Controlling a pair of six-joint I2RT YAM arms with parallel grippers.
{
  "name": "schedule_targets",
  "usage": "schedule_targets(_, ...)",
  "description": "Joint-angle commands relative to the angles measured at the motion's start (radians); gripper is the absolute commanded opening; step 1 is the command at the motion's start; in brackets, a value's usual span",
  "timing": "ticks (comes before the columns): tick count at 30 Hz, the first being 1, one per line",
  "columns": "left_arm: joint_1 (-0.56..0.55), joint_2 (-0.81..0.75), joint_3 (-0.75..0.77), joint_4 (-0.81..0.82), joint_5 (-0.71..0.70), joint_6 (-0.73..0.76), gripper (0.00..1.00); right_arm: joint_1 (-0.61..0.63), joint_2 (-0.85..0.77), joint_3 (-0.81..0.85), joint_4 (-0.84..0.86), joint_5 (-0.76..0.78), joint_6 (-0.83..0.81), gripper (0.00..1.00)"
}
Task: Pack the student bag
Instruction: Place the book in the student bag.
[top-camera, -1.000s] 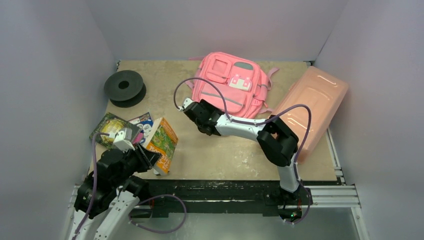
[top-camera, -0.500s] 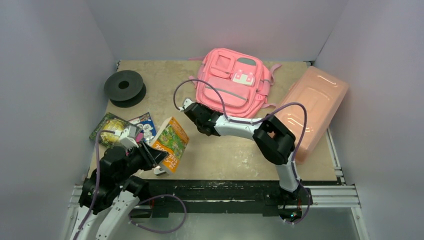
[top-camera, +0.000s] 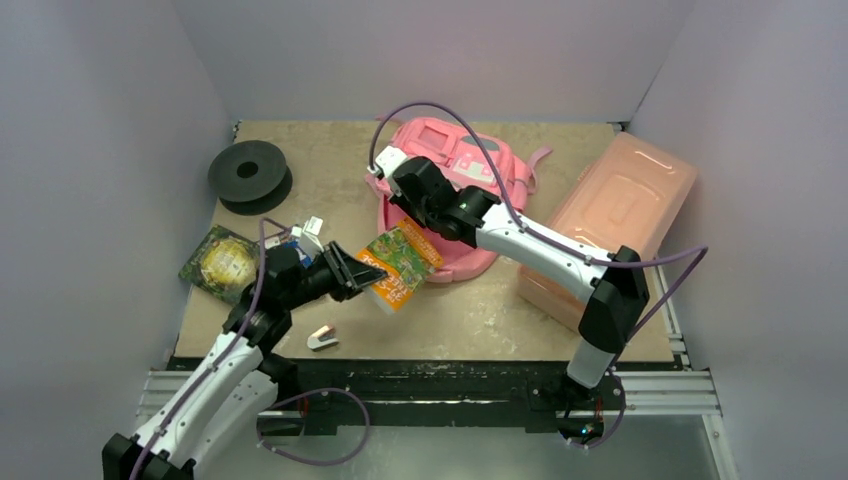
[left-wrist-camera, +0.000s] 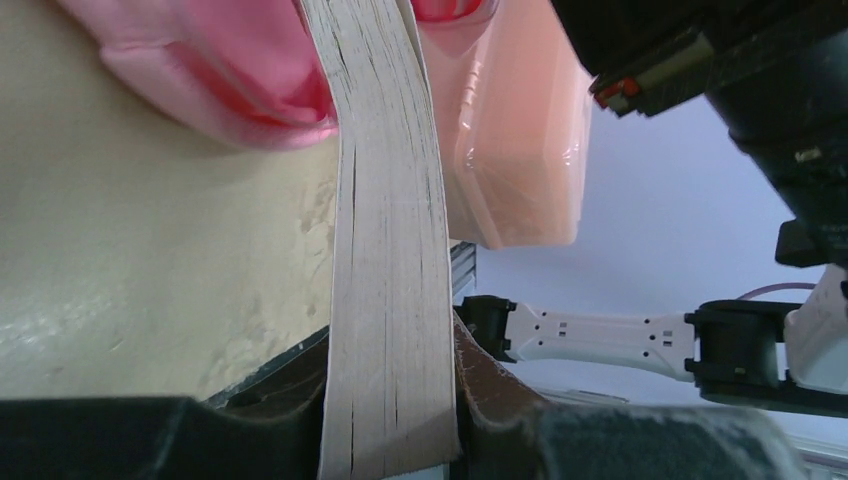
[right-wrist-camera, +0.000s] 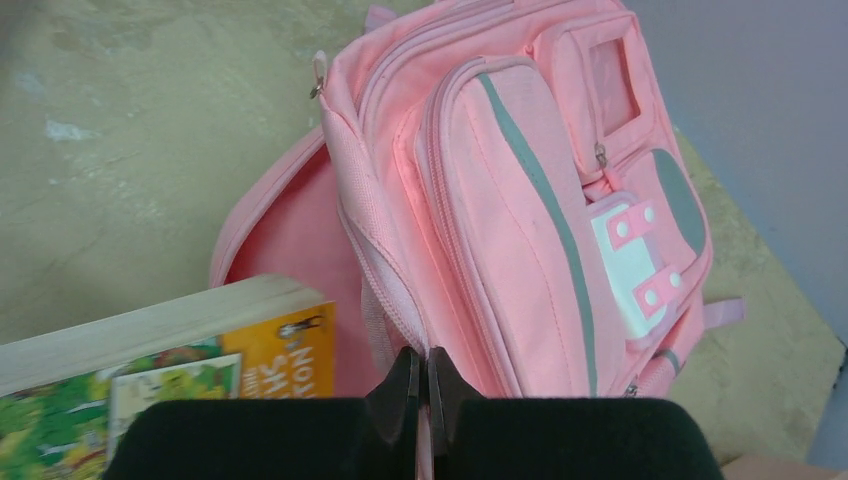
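1. The backpack (top-camera: 445, 140) lies straight ahead of the left gripper (top-camera: 358, 278), just past the far end of the book (top-camera: 402, 262) that this gripper carries. Its mouth gapes toward those fingertips.
2. The book's long axis runs from the left fingers out toward that mouth, so sliding it along its own length looks like the move that counts. In the left wrist view the page edge rises away from the fingers to the pink opening.
3. The book's leading end is at the lip of the opening and overlaps the bag's lower panel. How far inside it has got I cannot tell.
4. The left gripper is nearer to the book and the right gripper (right-wrist-camera: 425, 385) nearer to the bag. The bag's front pockets spread away directly beyond the right fingertips.
5. The left gripper's jaws are clamped on the near end of the book, one on each cover, spine and pages between them.
6. The right gripper's jaws are pinched together on a thin fold of pink fabric at the bag's rim, lifting the front panel so that the lining shows to one side of the fingertips.
7. A pink plastic box (top-camera: 620, 210) stands beyond the bag, off to the side of the book's path.
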Motion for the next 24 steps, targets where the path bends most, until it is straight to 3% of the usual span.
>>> schedule_targets(1,0.003,0.132,0.026,0.452,0.086,-0.133,0.00,0.003,-0.041,0.084,-0.023,-0.110,0.086,0.00)
schedule_targets(3,0.002,0.202,0.006,0.592,0.084,-0.196,0.00,-0.002,-0.052,0.098,-0.020,-0.139,0.104,0.00)
schedule_targets(10,-0.010,0.406,0.008,0.705,0.006,-0.286,0.00,-0.019,-0.076,0.170,-0.019,-0.226,0.214,0.00)
schedule_targets(16,-0.049,0.551,-0.011,0.914,-0.111,-0.317,0.00,-0.035,-0.120,0.190,0.030,-0.297,0.265,0.00)
schedule_targets(20,-0.090,0.670,-0.016,1.146,-0.223,-0.296,0.00,-0.038,-0.124,0.189,0.035,-0.308,0.268,0.00)
schedule_targets(24,-0.115,0.894,0.007,1.436,-0.274,-0.382,0.00,-0.040,-0.134,0.167,0.036,-0.319,0.273,0.00)
